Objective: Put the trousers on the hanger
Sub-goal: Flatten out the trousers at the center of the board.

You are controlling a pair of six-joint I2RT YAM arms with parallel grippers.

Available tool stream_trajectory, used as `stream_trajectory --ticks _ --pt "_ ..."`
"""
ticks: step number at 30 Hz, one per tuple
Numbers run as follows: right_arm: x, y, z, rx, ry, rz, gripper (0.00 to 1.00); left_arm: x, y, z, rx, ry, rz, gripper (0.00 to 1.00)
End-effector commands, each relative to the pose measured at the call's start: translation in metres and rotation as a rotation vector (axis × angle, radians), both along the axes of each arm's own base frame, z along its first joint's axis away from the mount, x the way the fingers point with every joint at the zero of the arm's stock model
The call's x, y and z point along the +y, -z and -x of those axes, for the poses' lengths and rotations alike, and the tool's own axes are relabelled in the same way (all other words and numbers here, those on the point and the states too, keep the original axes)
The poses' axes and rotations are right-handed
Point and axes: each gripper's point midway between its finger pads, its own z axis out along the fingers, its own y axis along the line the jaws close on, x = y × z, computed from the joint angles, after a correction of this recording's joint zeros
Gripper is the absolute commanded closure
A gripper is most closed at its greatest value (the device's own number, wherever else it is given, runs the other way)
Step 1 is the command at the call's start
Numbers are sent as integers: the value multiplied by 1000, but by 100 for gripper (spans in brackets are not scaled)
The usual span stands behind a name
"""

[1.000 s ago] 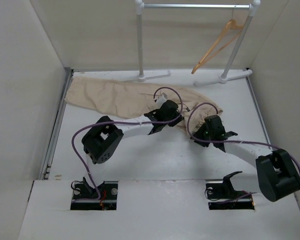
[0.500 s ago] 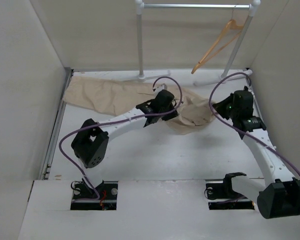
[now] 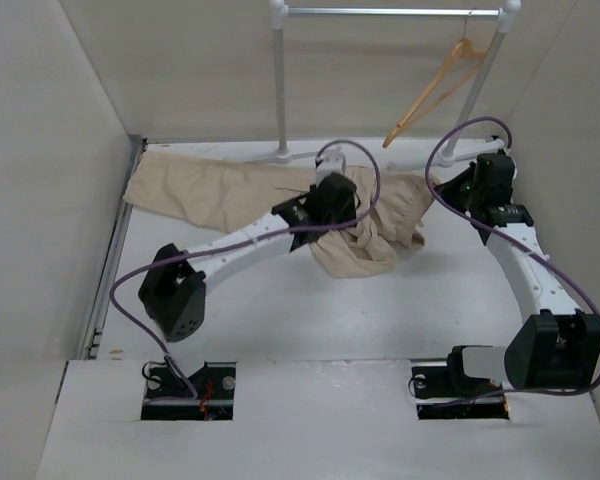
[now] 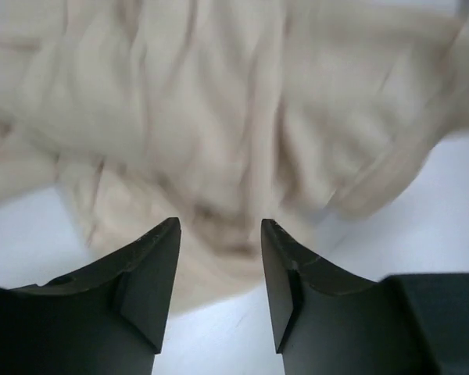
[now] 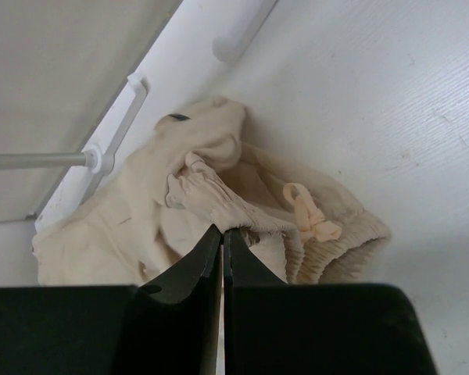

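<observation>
The beige trousers (image 3: 220, 195) lie across the back of the table, legs to the left, with the waist end bunched at centre right. My left gripper (image 3: 348, 222) hovers over the bunch; in the left wrist view it (image 4: 219, 226) is open, with cloth (image 4: 219, 117) just beyond the tips. My right gripper (image 3: 448, 192) is at back right; in the right wrist view it (image 5: 223, 229) is shut, pinching the gathered waistband (image 5: 250, 215) beside the drawstring bow (image 5: 309, 219). The orange hanger (image 3: 435, 85) hangs tilted on the rail.
The white-and-metal garment rail (image 3: 390, 12) stands at the back, its posts (image 3: 280, 80) and feet on the table; its base (image 5: 113, 129) shows in the right wrist view. Walls close in left, right and behind.
My right arm swung from the table's middle to the back right, drawing the waistband with it. My left arm reached further out. The trousers' waist end bunched and its held edge rose toward the back.
</observation>
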Motion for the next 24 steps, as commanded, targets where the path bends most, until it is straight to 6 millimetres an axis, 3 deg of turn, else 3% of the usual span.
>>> stream_trajectory --ticks 1,4,7,13,17,19,21,22,24 --pt "2 -37 -11 -110 -16 8 94 33 -5 72 -66 -26 -59 61" --pt "3 -37 -10 -108 -20 10 94 58 41 109 45 -66 -84 64" --pt "4 -42 -9 -117 -29 15 93 65 85 122 187 -100 -63 60" --pt "7 -35 -2 -105 -43 8 93 39 111 79 233 -110 122 50" --pt "11 -25 7 -90 -53 -5 93 20 142 66 322 -80 119 52" --pt "13 -23 13 -90 -57 -9 93 18 157 61 341 -94 95 63" --pt "15 -22 18 -90 -60 -9 93 21 163 56 347 -121 88 86" --pt "15 -22 20 -91 -59 -9 93 27 158 54 341 -148 96 94" --pt "14 -26 23 -101 -60 -10 93 50 132 54 299 -205 123 100"
